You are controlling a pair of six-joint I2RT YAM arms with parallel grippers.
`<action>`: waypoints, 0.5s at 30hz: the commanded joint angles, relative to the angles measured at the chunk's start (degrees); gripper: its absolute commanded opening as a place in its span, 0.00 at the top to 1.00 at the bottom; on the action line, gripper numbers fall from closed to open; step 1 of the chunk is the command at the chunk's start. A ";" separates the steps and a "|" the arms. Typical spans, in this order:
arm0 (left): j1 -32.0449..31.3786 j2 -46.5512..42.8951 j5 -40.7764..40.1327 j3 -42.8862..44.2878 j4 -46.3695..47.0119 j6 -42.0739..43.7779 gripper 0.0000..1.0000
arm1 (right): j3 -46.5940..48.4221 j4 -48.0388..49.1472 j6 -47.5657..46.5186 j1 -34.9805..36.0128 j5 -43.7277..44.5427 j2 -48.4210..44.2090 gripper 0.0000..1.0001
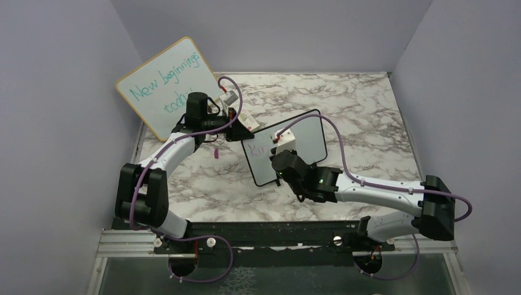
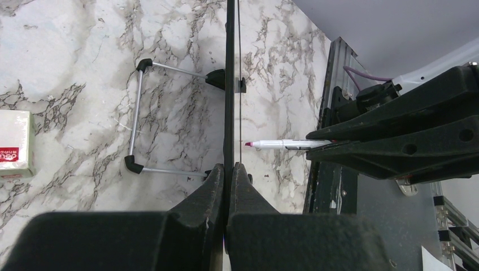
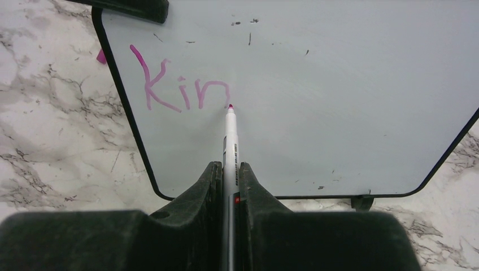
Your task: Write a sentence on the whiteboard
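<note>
A white, grey-veined marble tabletop point(image 1: 368, 117) fills the floor of a booth with plain lilac-grey walls point(image 1: 55, 92). In the far left corner a large wood-framed whiteboard point(image 1: 166, 83) leans against the left wall, tilted on one corner, with "New beginnings today" written on it in teal across two lines. Nearer than that board and slightly right of its lowest corner, apart from it, a small pink piece point(image 1: 216, 153) lies on the tabletop; it is probably a marker cap, though too small to be sure. The left wrist view shows a small white box point(image 2: 14, 144) with a red label lying flat, cut off by the picture's edge.
</note>
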 commanded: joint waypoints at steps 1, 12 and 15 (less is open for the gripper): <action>-0.15 1.26 0.26 0.02 -2.46 0.62 1.00 | -0.01 1.70 -1.70 -0.31 0.92 -2.01 1.00; -0.15 1.56 0.47 0.09 -2.46 0.71 1.00 | -0.83 2.96 -1.88 -1.23 2.55 -1.91 1.00; -0.15 1.61 0.49 0.11 -2.46 0.69 1.00 | -0.89 3.55 -2.03 -1.60 2.39 -1.73 1.00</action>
